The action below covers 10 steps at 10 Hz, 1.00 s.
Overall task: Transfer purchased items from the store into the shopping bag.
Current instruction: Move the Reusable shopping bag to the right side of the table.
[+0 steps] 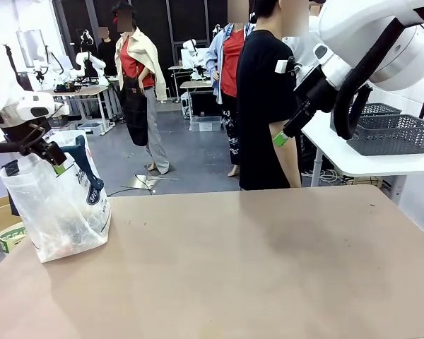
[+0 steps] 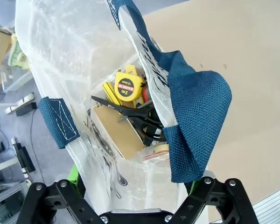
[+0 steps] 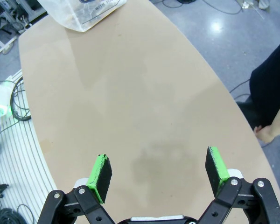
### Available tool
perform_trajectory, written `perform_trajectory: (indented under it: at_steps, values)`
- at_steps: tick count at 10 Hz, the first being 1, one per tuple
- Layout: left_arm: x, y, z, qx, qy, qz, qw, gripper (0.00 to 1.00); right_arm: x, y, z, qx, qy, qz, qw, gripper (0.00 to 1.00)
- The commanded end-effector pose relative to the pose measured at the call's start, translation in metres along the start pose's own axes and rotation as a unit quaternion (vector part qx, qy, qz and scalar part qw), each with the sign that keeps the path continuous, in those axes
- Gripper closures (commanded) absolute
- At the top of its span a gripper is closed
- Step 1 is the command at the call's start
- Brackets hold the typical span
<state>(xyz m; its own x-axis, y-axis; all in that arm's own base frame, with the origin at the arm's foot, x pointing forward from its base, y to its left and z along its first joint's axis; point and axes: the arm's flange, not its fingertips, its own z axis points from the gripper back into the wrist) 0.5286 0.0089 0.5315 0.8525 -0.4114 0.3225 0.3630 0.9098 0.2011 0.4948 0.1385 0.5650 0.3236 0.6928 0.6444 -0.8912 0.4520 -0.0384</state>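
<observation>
The left wrist view looks into the shopping bag (image 2: 84, 70), showing a yellow tape measure (image 2: 128, 85) and black scissors (image 2: 130, 112). The left claw (image 1: 48, 157) seems clamped on the bag's rim; the right claw (image 3: 158, 175) hangs wide open, holding nothing, above the worktop (image 3: 130, 93)

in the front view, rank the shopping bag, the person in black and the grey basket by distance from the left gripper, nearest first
1. shopping bag, directly at the left gripper, on the table's left edge.
2. person in black, standing beyond the table's far side, centre.
3. grey basket, on the white side table, far right.
</observation>
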Motion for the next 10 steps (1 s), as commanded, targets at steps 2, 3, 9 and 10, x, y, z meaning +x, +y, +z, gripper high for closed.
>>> perform_trajectory:
  at_steps: [2, 3, 9, 10]
  values:
    - [0.0, -0.005, 0.017, -0.008, 0.013, 0.005, 1.0, 0.0, -0.001, 0.0, 0.001, -0.001, 0.004, 0.002, 1.0, 0.0]
    - [0.0, -0.005, 0.022, -0.004, 0.016, 0.012, 1.0, 0.0, -0.001, 0.0, 0.001, -0.001, 0.004, 0.002, 1.0, 0.0]
    - [0.018, -0.027, 0.076, -0.045, -0.034, -0.114, 0.992, 0.0, -0.001, 0.0, 0.001, -0.001, 0.004, 0.002, 1.0, 0.0]
    - [0.028, -0.03, 0.086, -0.069, -0.048, -0.169, 0.982, 0.0, -0.001, 0.0, 0.001, -0.001, 0.004, 0.002, 1.0, 0.0]
